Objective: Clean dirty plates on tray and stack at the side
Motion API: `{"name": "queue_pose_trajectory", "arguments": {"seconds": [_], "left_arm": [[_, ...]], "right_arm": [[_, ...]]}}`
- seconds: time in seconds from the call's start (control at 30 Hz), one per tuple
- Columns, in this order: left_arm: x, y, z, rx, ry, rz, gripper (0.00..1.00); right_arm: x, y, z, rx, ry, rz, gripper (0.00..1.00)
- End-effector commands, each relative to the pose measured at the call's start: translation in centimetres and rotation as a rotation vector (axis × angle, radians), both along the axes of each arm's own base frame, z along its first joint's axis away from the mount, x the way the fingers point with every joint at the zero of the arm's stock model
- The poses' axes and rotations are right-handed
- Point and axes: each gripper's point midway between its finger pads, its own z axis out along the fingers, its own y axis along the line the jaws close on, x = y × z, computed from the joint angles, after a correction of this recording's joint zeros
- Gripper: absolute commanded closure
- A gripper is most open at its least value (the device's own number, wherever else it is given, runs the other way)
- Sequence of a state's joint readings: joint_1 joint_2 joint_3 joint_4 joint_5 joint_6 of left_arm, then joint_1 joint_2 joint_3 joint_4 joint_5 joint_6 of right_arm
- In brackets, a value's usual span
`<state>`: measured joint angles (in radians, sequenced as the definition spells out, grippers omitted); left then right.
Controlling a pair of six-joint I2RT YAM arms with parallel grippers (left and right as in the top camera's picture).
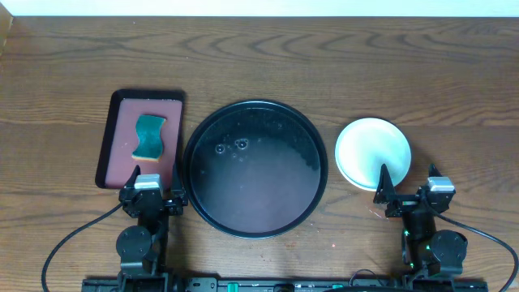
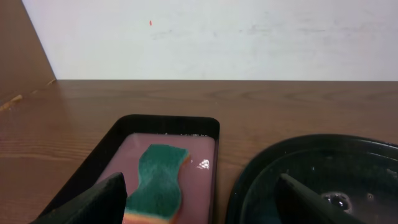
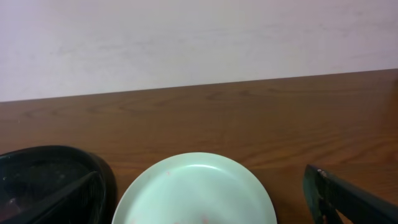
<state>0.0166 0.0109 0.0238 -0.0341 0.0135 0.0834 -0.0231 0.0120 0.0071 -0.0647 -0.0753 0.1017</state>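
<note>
Plates (image 1: 373, 152) look stacked off the bare tray (image 1: 259, 195), left gripper (image 1: 152, 190) and right gripper (image 1: 408, 186) gape empty, so I'd just park.

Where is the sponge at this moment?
Overhead, the sponge lies on the small dark-red tray, left of the black tray and just ahead of the left tool.
</note>
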Motion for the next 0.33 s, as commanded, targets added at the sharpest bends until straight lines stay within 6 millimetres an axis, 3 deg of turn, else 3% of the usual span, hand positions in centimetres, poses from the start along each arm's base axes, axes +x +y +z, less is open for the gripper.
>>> {"name": "queue_pose_trajectory", "arguments": {"seconds": [0.0, 0.3], "left_arm": [[-0.07, -0.08, -1.69, 0.012, 0.050, -0.004, 0.24], [-0.07, -0.08, -1.69, 0.012, 0.050, -0.004, 0.24]], "right_arm": [[-0.05, 0.51, -0.05, -0.002, 0.000, 0.022, 0.01], [-0.05, 0.51, -0.04, -0.002, -0.001, 0.022, 0.01]]}}
